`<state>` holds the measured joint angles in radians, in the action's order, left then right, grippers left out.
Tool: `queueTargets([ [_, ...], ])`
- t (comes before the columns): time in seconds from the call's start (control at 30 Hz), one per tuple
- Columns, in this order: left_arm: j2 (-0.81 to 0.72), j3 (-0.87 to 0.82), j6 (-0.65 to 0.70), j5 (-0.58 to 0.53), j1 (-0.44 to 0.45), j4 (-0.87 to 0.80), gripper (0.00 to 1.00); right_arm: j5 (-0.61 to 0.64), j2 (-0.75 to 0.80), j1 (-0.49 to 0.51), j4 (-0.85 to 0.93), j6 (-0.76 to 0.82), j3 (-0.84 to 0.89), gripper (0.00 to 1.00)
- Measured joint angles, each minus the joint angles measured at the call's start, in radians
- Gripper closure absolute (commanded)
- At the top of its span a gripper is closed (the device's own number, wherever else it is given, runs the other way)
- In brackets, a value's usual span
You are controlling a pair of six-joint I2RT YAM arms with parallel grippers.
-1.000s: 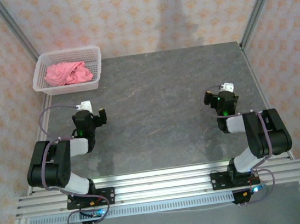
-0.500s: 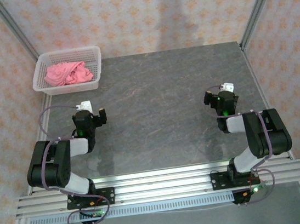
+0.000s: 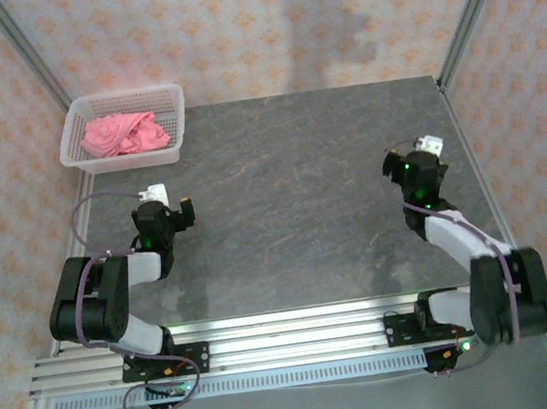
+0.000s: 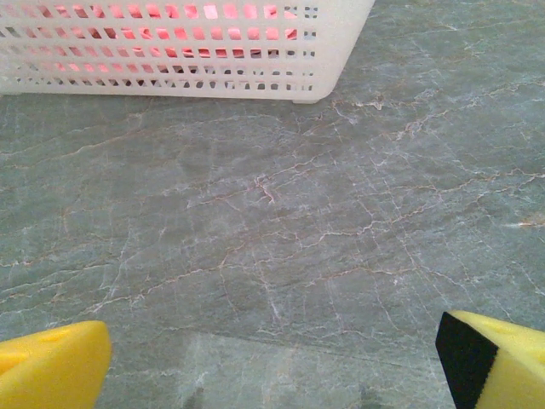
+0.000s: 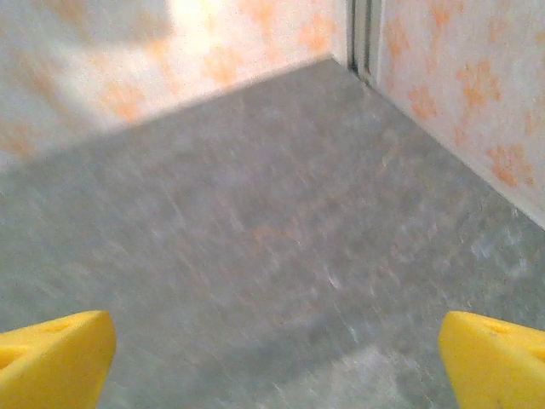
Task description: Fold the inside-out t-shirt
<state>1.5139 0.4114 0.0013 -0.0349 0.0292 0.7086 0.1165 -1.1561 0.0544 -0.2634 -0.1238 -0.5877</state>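
Grey marbled table (image 3: 292, 192), patterned walls (image 3: 260, 25) at its far and side edges; open surface across the middle. Pink t-shirt (image 3: 123, 133) bunched in white basket (image 3: 125, 161), upper left. Left gripper (image 4: 272, 362) and right gripper (image 5: 272, 354) spread wide, holding nothing.

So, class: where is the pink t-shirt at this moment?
In the top view, the t-shirt lies bunched inside the white mesh basket at the far left corner of the table.

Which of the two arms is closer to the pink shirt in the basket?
Left. The left gripper sits just short of the white basket holding the pink t-shirt, facing it. The right gripper is far across the table, facing the right back corner.
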Motion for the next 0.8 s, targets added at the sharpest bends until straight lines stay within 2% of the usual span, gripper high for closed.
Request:
queueTargets([
  [0.13,-0.009,0.014,-0.003,-0.012,0.000,-0.038,0.00,-0.009,0.106,0.089,0.283,-0.178,-0.218,0.05],
  [0.23,-0.071,0.098,-0.034,-0.071,0.002,-0.211,0.00,-0.027,0.087,0.223,0.480,-0.256,-0.373,0.03],
  [0.33,-0.150,0.275,-0.103,-0.119,0.001,-0.424,0.00,-0.055,0.019,0.343,0.648,-0.301,-0.503,0.03],
  [0.43,-0.160,0.517,-0.222,-0.132,-0.003,-0.602,0.00,-0.071,-0.074,0.417,0.766,-0.333,-0.612,0.02],
  [0.53,-0.035,0.866,-0.380,-0.130,-0.029,-0.827,0.00,-0.089,-0.168,0.445,0.837,-0.356,-0.698,0.01],
  [0.67,0.251,1.368,-0.581,-0.099,-0.096,-1.164,0.07,-0.095,-0.265,0.447,0.922,-0.379,-0.787,0.00],
  [0.8,0.530,1.706,-0.753,-0.039,-0.169,-1.374,0.11,-0.090,-0.304,0.448,0.980,-0.398,-0.835,0.00],
])
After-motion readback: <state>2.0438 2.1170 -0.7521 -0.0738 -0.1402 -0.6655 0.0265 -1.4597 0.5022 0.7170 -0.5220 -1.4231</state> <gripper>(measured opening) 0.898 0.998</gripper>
